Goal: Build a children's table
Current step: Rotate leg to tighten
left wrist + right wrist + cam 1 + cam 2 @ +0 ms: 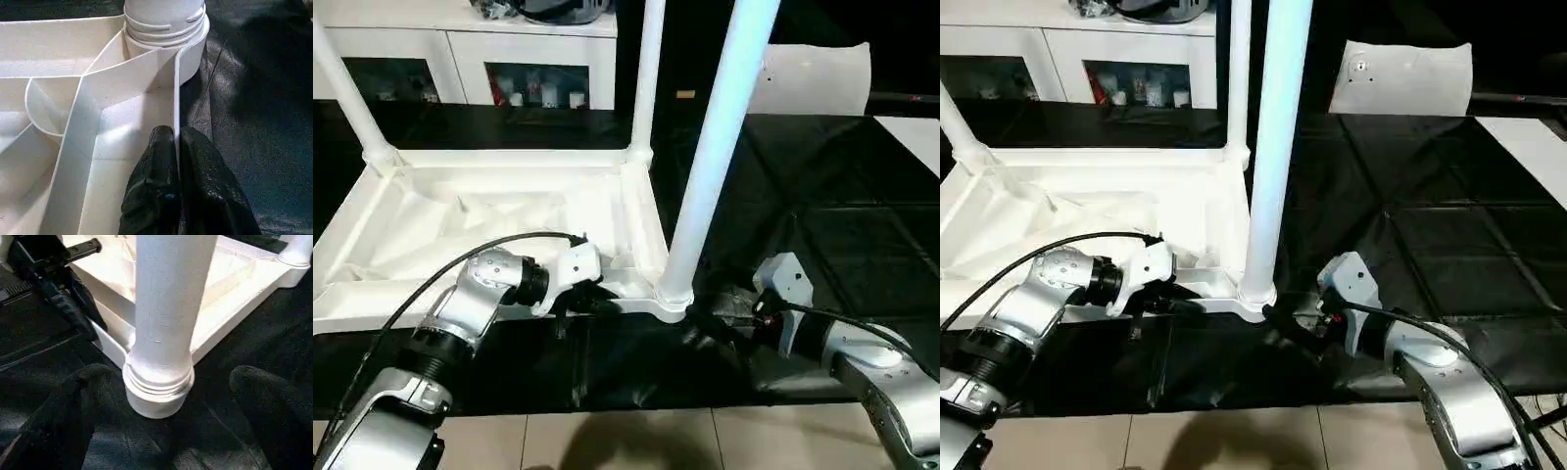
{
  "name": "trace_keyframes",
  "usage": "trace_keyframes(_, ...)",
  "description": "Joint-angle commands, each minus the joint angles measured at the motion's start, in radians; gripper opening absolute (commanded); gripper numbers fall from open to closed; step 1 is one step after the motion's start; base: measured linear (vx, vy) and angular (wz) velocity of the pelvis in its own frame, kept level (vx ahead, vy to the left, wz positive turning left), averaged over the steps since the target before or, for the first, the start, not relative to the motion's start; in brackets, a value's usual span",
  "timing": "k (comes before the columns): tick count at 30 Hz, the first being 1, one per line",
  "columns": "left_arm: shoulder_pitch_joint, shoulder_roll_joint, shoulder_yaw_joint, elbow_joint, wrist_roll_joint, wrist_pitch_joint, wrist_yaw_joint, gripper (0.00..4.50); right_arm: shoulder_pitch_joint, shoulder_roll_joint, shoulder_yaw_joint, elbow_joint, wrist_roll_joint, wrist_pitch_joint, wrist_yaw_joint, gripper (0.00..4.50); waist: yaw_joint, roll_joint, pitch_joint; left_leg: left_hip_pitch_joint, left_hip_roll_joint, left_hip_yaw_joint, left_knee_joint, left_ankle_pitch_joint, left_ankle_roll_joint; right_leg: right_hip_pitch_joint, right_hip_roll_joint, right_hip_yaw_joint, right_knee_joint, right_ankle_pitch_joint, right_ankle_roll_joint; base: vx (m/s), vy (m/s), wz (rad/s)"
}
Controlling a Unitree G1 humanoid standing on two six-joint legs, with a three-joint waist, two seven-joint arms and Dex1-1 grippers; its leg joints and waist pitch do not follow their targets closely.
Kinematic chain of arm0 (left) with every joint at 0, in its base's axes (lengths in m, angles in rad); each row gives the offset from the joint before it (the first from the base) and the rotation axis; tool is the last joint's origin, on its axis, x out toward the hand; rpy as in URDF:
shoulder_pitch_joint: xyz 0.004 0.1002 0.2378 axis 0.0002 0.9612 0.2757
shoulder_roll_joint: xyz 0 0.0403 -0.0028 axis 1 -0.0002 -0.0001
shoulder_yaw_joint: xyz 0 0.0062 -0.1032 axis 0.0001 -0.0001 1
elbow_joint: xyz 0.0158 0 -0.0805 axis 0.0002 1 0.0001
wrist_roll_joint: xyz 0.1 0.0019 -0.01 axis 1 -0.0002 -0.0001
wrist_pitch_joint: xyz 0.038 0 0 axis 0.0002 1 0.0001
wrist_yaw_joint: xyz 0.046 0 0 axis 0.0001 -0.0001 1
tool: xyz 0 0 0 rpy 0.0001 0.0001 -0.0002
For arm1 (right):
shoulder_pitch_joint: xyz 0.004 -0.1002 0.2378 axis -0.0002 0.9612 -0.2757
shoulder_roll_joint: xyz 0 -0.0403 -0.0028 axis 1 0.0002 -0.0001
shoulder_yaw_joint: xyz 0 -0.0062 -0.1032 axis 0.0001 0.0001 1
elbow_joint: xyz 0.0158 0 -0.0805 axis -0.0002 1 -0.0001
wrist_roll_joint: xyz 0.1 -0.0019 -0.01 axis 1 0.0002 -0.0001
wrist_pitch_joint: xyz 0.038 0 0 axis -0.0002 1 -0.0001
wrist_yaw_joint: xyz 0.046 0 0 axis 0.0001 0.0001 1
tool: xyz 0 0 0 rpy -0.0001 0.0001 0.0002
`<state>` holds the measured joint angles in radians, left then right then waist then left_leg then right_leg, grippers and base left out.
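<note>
The children's table lies upside down on a black mat, its white ribbed tabletop (499, 157) facing up. Three white legs stand in its corner sockets: far left (342, 88), far right (649, 69) and the near right leg (715, 147). My left gripper (592, 299) is shut on the tabletop's thin near rim (177, 88), one black finger on each side, close to the near right socket. My right gripper (705, 318) is open at the base of the near right leg (166, 308). Its fingers (73, 411) stand wide on either side of the socket, clear of it.
A white cabinet with glass doors (470, 59) stands behind the table. A flat white sheet with a small hole (813, 78) leans at the back right. The black mat (822, 215) stretches to the right, and pale floor tiles (607, 441) run along the near edge.
</note>
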<state>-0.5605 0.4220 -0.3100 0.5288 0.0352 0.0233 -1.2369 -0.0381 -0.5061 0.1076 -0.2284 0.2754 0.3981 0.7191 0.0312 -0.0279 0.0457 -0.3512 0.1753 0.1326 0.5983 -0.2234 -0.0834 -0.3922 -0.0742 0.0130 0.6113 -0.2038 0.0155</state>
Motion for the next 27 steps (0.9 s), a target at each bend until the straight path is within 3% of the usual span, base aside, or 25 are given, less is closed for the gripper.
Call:
trace_keyframes(1, -0.014, 0.003, 0.009, 0.015, -0.012, 0.0, -0.013, 0.1, -0.014, -0.003, 0.0, -0.011, -0.008, -0.003, 0.001, 4.5, 0.002, -0.003, -0.053, -0.005, 0.029, 0.015, -0.073, -0.085, 0.044, 0.048, -0.037, 0.014, -0.06, -0.066, -0.216, 0.0, 0.0, 0.0)
trace_keyframes(5, -0.011, 0.008, 0.003, 0.022, -0.013, -0.004, -0.032, 0.1, -0.015, -0.001, 0.002, -0.006, -0.009, -0.007, 0.002, 4.5, 0.001, -0.004, -0.056, -0.006, 0.027, 0.016, -0.069, -0.058, 0.055, 0.052, -0.036, 0.013, -0.055, -0.003, -0.23, 0.0, 0.0, 0.0)
trace_keyframes(6, -0.011, 0.008, 0.002, 0.023, -0.013, -0.004, -0.033, 0.1, -0.016, -0.001, 0.002, -0.005, -0.009, -0.007, 0.002, 4.5, 0.001, -0.004, -0.056, -0.006, 0.027, 0.016, -0.069, -0.056, 0.057, 0.052, -0.036, 0.013, -0.055, 0.001, -0.231, 0.0, 0.0, 0.0)
trace_keyframes(7, -0.01, 0.013, -0.004, 0.028, -0.014, -0.009, -0.048, 0.1, -0.019, 0.0, 0.003, -0.001, -0.01, -0.01, 0.003, 4.5, 0.002, 0.003, -0.055, -0.005, 0.027, 0.016, -0.069, -0.06, 0.056, 0.051, -0.036, 0.014, -0.055, 0.0, -0.235, 0.0, 0.0, 0.0)
trace_keyframes(9, -0.009, 0.018, -0.013, 0.031, -0.016, -0.017, -0.069, 0.1, -0.032, 0.001, 0.006, 0.017, -0.014, -0.021, 0.006, 4.5, 0.0, 0.001, -0.055, -0.005, 0.026, 0.016, -0.07, -0.072, 0.053, 0.051, -0.036, 0.013, -0.057, -0.012, -0.237, 0.0, 0.0, 0.0)
trace_keyframes(10, -0.006, 0.02, -0.018, 0.029, -0.024, -0.028, -0.094, 0.1, -0.054, 0.004, 0.009, 0.045, -0.015, -0.034, 0.017, 4.5, -0.003, 0.006, -0.055, -0.005, 0.027, 0.015, -0.071, -0.08, 0.047, 0.051, -0.036, 0.013, -0.057, -0.019, -0.239, 0.0, 0.0, 0.0)
trace_keyframes(13, 0.0, 0.026, -0.046, 0.018, -0.032, -0.054, -0.162, 0.1, -0.113, 0.003, 0.024, 0.119, -0.005, -0.062, 0.081, 4.5, -0.007, 0.004, -0.057, -0.002, 0.028, 0.017, -0.069, -0.097, 0.047, 0.05, -0.036, 0.013, -0.056, -0.025, -0.256, 0.0, 0.0, 0.0)
trace_keyframes(16, -0.002, 0.031, -0.068, 0.026, -0.023, -0.094, -0.202, 0.1, -0.149, -0.014, 0.051, 0.163, 0.019, -0.081, 0.191, 4.5, -0.001, 0.004, -0.061, -0.002, 0.029, 0.018, -0.064, -0.046, 0.079, 0.053, -0.036, 0.012, -0.046, 0.08, -0.281, 0.0, 0.0, 0.0)
trace_keyframes(19, -0.021, 0.035, -0.087, 0.053, -0.006, -0.136, -0.229, 0.0, -0.191, -0.013, 0.073, 0.21, 0.046, -0.099, 0.29, 4.13, 0.007, 0.003, -0.062, 0.0, 0.031, 0.019, -0.062, -0.026, 0.104, 0.053, -0.039, 0.011, -0.042, 0.115, -0.299, 0.0, 0.0, 0.0)
trace_keyframes(23, -0.048, 0.038, -0.095, 0.073, -0.004, -0.161, -0.26, 0.0, -0.248, -0.002, 0.096, 0.289, 0.051, -0.124, 0.36, 3.78, 0.008, 0.002, -0.059, 0.001, 0.031, 0.02, -0.064, -0.065, 0.092, 0.05, -0.04, 0.009, -0.047, 0.04, -0.303, 0.0, 0.0, 0.0)
trace_keyframes(24, -0.056, 0.041, -0.098, 0.078, -0.004, -0.171, -0.272, 0.0, -0.268, 0.0, 0.103, 0.319, 0.048, -0.13, 0.384, 3.7, 0.007, -0.003, -0.059, 0.001, 0.032, 0.02, -0.065, -0.078, 0.086, 0.05, -0.04, 0.009, -0.048, 0.019, -0.301, 0.0, 0.0, 0.0)
trace_keyframes(25, -0.056, 0.041, -0.098, 0.078, -0.004, -0.171, -0.272, 0.0, -0.268, 0.0, 0.103, 0.319, 0.048, -0.13, 0.384, 3.66, 0.01, 0.0, -0.06, 0.003, 0.032, 0.021, -0.065, -0.081, 0.082, 0.049, -0.041, 0.01, -0.048, 0.011, -0.301, 0.0, 0.0, 0.0)
trace_keyframes(27, -0.071, 0.049, -0.108, 0.088, 0.001, -0.199, -0.303, 0.0, -0.31, 0.011, 0.115, 0.386, 0.039, -0.158, 0.434, 3.48, 0.013, -0.004, -0.06, 0.001, 0.032, 0.021, -0.064, -0.06, 0.088, 0.05, -0.041, 0.009, -0.044, 0.036, -0.303, 0.0, 0.0, 0.0)
